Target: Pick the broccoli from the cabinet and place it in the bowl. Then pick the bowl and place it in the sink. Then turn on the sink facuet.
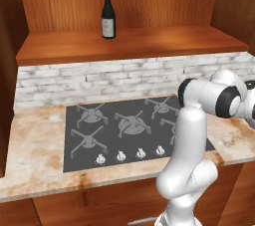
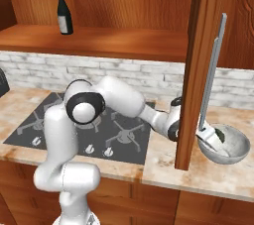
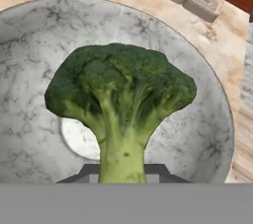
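Note:
The dark green broccoli hangs just over the inside of the whitish-grey mottled bowl, its pale stalk pointing back between my fingers. My gripper is shut on that stalk. From the right base view the gripper reaches down into the bowl on the counter, with the broccoli a dark spot at its tip. The reddish-brown cabinet runs above the counter. The sink and the sink facuet are out of view.
An open wooden cabinet door with a long metal handle stands in front of my forearm. A wine bottle stands on the shelf. A black stove top lies left of the bowl, below the brick backsplash.

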